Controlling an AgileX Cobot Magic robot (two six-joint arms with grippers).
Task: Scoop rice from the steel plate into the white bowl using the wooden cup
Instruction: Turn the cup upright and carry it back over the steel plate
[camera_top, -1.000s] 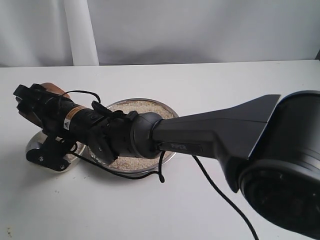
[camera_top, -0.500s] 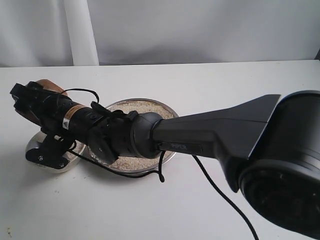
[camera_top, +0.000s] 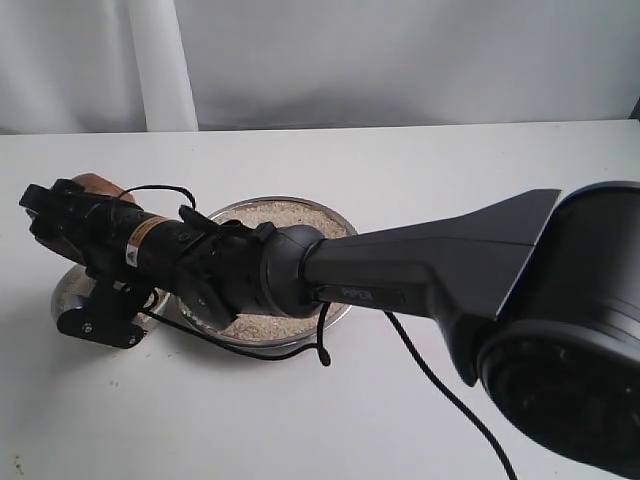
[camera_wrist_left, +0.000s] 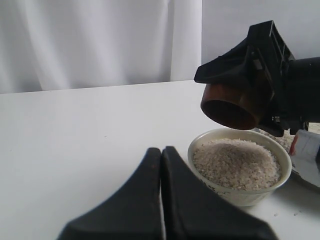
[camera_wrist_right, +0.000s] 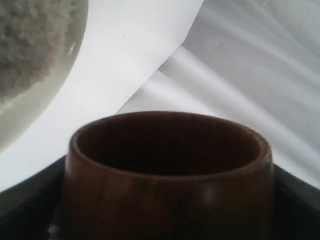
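Observation:
My right gripper (camera_top: 62, 215) reaches across the steel plate (camera_top: 338, 225) to the left and is shut on the wooden cup (camera_top: 97, 184). In the left wrist view the cup (camera_wrist_left: 231, 102) hangs tilted, mouth down, just above the white bowl (camera_wrist_left: 243, 195). That bowl holds a heap of rice (camera_wrist_left: 235, 161). The right wrist view shows the cup's (camera_wrist_right: 167, 175) dark inside with no grains visible, and the bowl's rice (camera_wrist_right: 25, 35) beyond it. More rice (camera_top: 285, 214) covers the plate. My left gripper (camera_wrist_left: 161, 151) is shut and holds nothing, near the bowl.
The right arm's forearm (camera_top: 420, 265) crosses above the plate and hides most of the bowl (camera_top: 66, 290) in the exterior view. A black cable (camera_top: 420, 370) trails over the white table. Grey curtain hangs at the back.
The right gripper with the cup has rolled a little and sunk slightly over the bowl. The left gripper was already shut.

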